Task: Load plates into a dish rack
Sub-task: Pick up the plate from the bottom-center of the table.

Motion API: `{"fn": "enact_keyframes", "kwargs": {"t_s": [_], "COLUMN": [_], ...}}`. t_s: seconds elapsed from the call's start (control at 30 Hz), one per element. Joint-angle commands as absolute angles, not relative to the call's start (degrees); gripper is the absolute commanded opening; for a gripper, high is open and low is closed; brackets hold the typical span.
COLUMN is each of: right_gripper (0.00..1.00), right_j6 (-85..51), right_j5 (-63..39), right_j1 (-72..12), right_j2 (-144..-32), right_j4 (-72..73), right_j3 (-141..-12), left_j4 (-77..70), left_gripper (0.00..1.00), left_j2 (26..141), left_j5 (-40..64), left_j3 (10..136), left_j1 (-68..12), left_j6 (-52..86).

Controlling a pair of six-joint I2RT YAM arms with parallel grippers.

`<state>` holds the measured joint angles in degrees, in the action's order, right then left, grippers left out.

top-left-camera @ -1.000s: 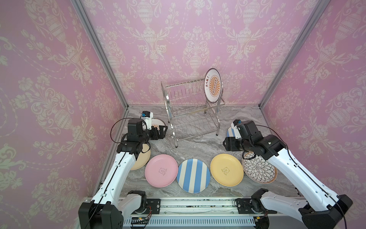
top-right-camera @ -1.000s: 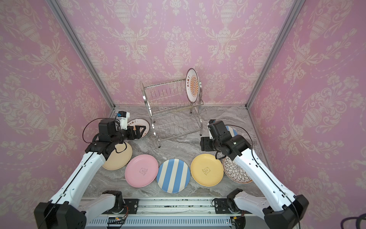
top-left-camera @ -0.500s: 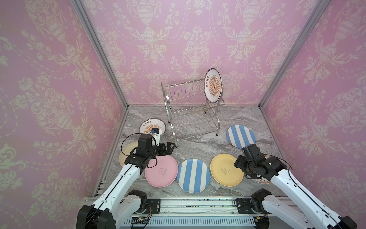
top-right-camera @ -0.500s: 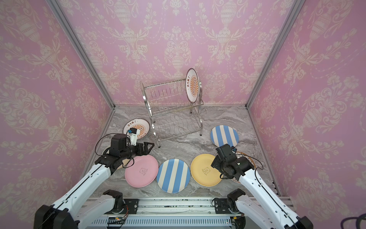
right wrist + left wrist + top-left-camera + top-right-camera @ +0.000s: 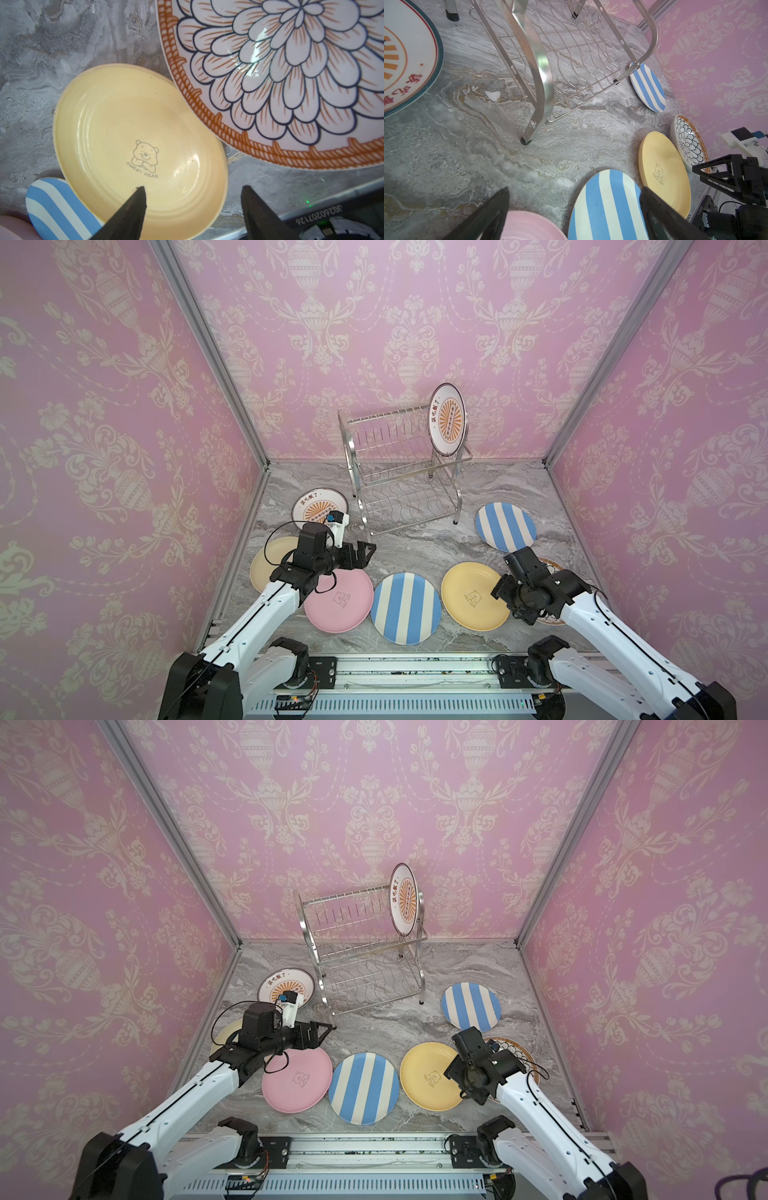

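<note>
Both arms have swung back from the dish rack; the right hand, spread above the rim of the yellow plate, should straddle it squarely before pinching.

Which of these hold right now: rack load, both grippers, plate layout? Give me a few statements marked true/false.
1. A sunburst plate stands on edge in the upper shelf of the dish rack. True.
2. The right gripper is shut on the yellow plate. False: its jaws are open at that plate's rim and hold nothing.
3. A striped plate sits in the rack's lower shelf. False: that shelf holds no plate. Both striped plates lie on the table.
4. The left gripper is open and holds nothing. True.
5. The pink plate lies flat between the cream plate and a striped plate. True.
</note>
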<state>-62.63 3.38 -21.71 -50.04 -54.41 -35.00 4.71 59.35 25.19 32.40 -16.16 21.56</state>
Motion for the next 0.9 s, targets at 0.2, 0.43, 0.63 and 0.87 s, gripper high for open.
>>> {"fn": "enact_keyframes", "kwargs": {"t_s": [0.2, 0.43, 0.63, 0.87], "right_gripper": [0.74, 0.74, 0.7, 0.67], "right_j6": [-67.2, -68.0, -70.4, -71.1], "right_j5": [2.2, 4.2, 2.9, 3.3], "right_j1": [-21.4, -21.4, -21.4, -21.4], "right_j2": [-47.5, -43.6, -39.9, -36.7], "right_j4": [-51.8, -49.3, -44.0, -42.5], "right_j3": [-28.5, -26.0, -20.8, -18.5], "left_j4": [2.3, 2.6, 2.6, 3.6], "left_gripper": [0.99, 0.99, 0.99, 0.99], "left_j2": [58.7, 59.0, 60.0, 58.9], "left_j5": [26.1, 25.4, 25.9, 25.2], "left_j3": [31.5, 32.4, 33.5, 33.9], "left_j1": [-16.8, -16.8, -16.9, -16.8], "left_j6": [20.8, 19.9, 19.8, 19.5]}}
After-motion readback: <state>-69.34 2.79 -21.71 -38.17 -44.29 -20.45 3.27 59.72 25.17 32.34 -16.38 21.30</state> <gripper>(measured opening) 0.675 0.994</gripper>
